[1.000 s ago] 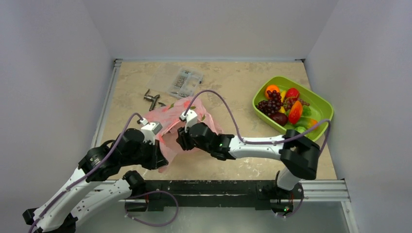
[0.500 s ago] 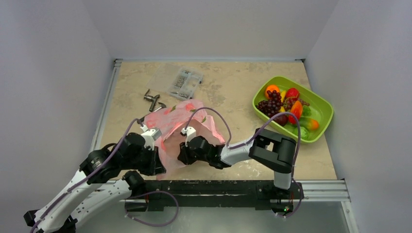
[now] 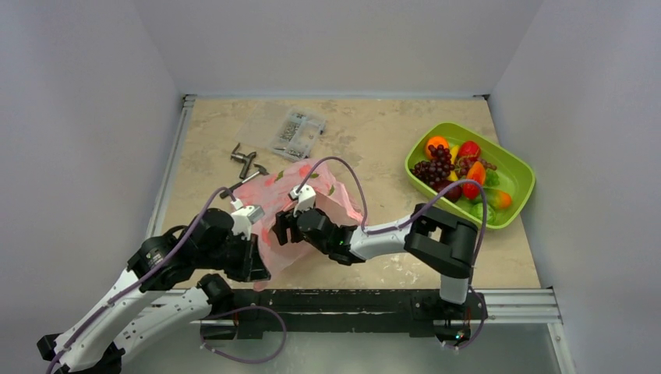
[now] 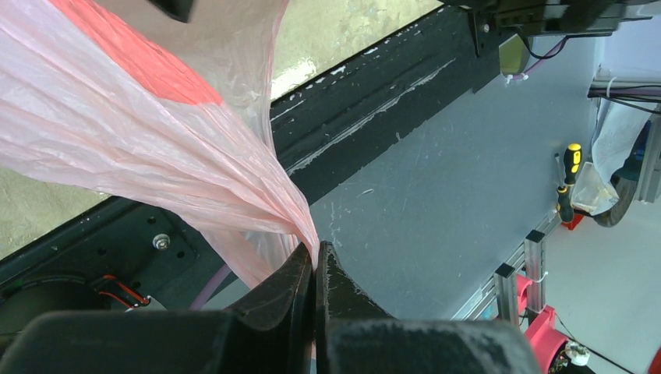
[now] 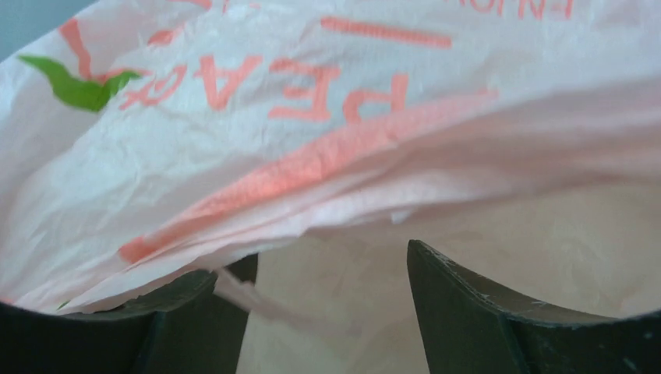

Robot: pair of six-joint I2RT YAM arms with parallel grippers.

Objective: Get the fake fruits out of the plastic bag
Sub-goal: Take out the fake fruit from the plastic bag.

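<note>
The pink plastic bag [image 3: 300, 199] is lifted off the table near its front edge, between my two arms. My left gripper [image 4: 316, 261] is shut on a twisted corner of the bag [image 4: 179, 148], held over the black base rail. My right gripper [image 5: 331, 292] is open with its fingers at the bag's mouth; the film [image 5: 327, 125] drapes over the left finger. In the top view the right gripper [image 3: 279, 231] is pushed into the bag. The fake fruits [image 3: 456, 175] lie in the lime-green tray [image 3: 516, 165] at the right. I see no fruit inside the bag.
A clear compartment box of screws [image 3: 298, 132] and a small metal part [image 3: 246, 160] lie at the back left of the table. The black base rail [image 3: 351, 300] runs along the near edge. Grey walls stand on three sides.
My right arm has folded back from the tray side and its gripper has opened at the bag's mouth. The bag is still held up. The left gripper has kept its hold.
</note>
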